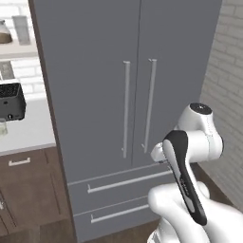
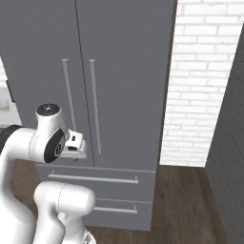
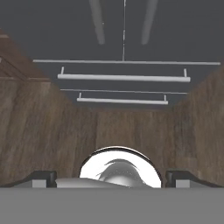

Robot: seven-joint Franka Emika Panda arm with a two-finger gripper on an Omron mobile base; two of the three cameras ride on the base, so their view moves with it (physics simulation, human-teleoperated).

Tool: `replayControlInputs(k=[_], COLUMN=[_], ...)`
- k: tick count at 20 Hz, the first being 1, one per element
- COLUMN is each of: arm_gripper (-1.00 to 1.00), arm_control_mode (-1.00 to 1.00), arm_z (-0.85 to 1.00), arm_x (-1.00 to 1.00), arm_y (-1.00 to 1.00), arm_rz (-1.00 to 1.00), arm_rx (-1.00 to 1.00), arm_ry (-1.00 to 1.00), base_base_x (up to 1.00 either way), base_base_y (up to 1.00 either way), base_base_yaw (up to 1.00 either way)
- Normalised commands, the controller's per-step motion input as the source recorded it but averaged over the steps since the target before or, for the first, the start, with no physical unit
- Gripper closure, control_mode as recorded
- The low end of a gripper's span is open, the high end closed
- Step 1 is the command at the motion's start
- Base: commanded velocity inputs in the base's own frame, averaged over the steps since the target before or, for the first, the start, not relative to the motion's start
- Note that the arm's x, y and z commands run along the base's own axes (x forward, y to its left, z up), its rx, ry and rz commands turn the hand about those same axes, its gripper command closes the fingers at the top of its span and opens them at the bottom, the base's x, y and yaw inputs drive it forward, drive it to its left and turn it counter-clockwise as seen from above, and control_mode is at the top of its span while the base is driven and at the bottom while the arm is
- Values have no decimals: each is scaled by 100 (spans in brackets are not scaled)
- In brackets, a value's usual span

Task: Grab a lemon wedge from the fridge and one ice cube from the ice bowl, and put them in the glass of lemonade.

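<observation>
The fridge (image 1: 128,95) stands shut straight ahead of the gripper (image 3: 112,177) – jaws wide and empty – its two long handles (image 1: 126,109) upright above and beyond the hand, so the lemon wedge presumably lies hidden behind those doors.

Looking like a home kitchen: tall grey fridge (image 1: 128,95), toaster (image 1: 10,100) sitting on a counter (image 1: 28,130), brown wooden cabinets (image 1: 28,190), white brick walls (image 2: 200,95).

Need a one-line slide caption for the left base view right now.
White arm folded before the closed tall matte grey two-door fridge, long silver handles untouched; black toaster on the counter at left.
</observation>
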Motion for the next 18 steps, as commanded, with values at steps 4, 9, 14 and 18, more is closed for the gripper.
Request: replayControlInputs(k=[4,9,14,18], arm_gripper=[-100,-100,-100,-100], arm_control_mode=[100,100,100,100], arm_z=[0,0,0,0], arm_x=[0,0,0,0], arm_y=[0,0,0,0], arm_rz=[0,0,0,0], arm_rx=[0,0,0,0], arm_ry=[0,0,0,0], base_base_x=[5,-7,-8,0], base_base_y=[1,28,-1,-14], base_base_yaw=[-15,-18,7,26])
